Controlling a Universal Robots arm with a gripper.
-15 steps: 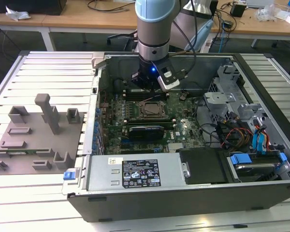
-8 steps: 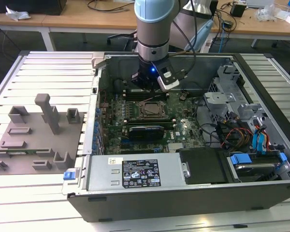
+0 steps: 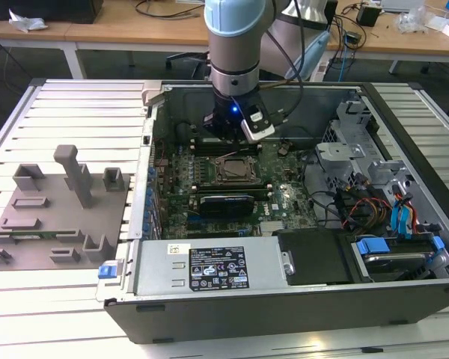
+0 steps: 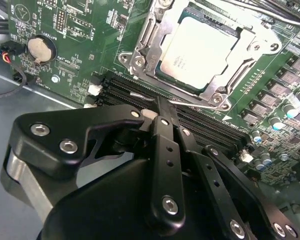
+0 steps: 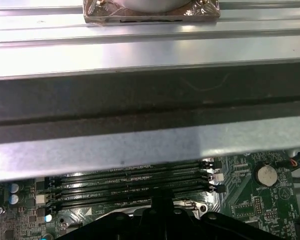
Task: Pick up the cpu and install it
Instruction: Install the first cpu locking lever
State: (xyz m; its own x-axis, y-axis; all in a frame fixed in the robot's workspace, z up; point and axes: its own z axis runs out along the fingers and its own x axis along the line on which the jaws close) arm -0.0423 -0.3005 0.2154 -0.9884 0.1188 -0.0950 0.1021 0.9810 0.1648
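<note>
While my gripper [image 4: 160, 102] hangs low in the second wrist view, fingers pressed together and holding nothing, the cpu [image 4: 197, 52] sits in its socket frame [image 4: 140, 47] at that frame's upper centre. In the exterior view, the cpu [image 3: 233, 169] lies mid-frame on the motherboard [image 3: 181, 176] inside the open computer case [image 3: 284, 299]. A white label [image 3: 218, 268] marks the power supply; I cannot read its print.

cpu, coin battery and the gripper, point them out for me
cpu [image 4: 197, 52]: second wrist view, middle of its silvery top, seated in the socket frame.
coin battery [image 4: 41, 49]: second wrist view, centre of its round face.
gripper [image 4: 159, 111]: second wrist view, tips of its fingers.
</note>
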